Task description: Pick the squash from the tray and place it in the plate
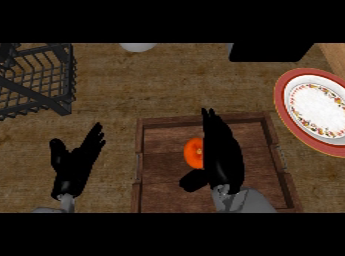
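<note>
Left hand (75, 162), lower left of frame: fingers straight, holds nothing, resting. Small round orange squash (194, 149), frame centre, on brown wooden tray (160, 165); likely light, stiff, smooth rind, may roll; take across widest part. Right hand (221, 155) covers its right side, fingers extended, thumb below; contact unclear, no grasp yet. White plate with red floral rim (321, 111), right edge.

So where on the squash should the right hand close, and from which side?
Round the squash's rounded body, coming from its right side, probably. It lies low on the tray's flat wooden floor, well off the walls. The right hand already hovers over its right half, thumb below it.
</note>
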You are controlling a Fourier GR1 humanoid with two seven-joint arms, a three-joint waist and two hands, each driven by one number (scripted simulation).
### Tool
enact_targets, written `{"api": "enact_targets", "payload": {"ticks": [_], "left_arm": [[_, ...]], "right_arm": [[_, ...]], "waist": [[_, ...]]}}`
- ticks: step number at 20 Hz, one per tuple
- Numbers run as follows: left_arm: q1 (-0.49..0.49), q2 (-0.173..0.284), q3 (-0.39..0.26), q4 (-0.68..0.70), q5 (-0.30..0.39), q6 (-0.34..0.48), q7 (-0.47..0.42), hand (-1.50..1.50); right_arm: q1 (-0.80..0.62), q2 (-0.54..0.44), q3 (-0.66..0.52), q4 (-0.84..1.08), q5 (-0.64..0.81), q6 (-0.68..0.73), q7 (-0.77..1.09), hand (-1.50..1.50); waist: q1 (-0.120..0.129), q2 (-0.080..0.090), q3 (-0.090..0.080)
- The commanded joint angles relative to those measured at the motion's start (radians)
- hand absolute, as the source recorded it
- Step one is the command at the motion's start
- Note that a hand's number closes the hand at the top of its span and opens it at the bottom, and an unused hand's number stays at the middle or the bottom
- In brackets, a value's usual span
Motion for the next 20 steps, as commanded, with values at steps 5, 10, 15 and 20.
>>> {"api": "enact_targets", "payload": {"ticks": [5,10,15,20], "left_arm": [[0.061,-0.030,0.000,-0.053,-0.041,-0.010,-0.011,0.00],[-0.004,-0.013,0.074,-0.035,-0.013,-0.047,0.062,0.00],[-0.022,-0.035,0.101,0.079,-0.036,-0.072,-0.038,0.00],[0.020,-0.042,0.078,0.039,-0.054,-0.082,-0.035,0.00]], "right_arm": [[0.012,0.022,-0.051,0.067,0.069,0.022,0.012,-1.50],[-0.056,0.023,-0.015,0.154,0.003,-0.023,0.029,-1.50],[-0.089,0.023,-0.025,0.295,-0.043,-0.082,-0.024,-1.50],[-0.070,0.023,-0.019,0.357,0.014,0.006,-0.137,1.50]], "waist": [[0.000,0.000,0.000],[0.001,0.000,0.000],[0.003,0.001,0.000],[0.004,0.001,0.000]]}}
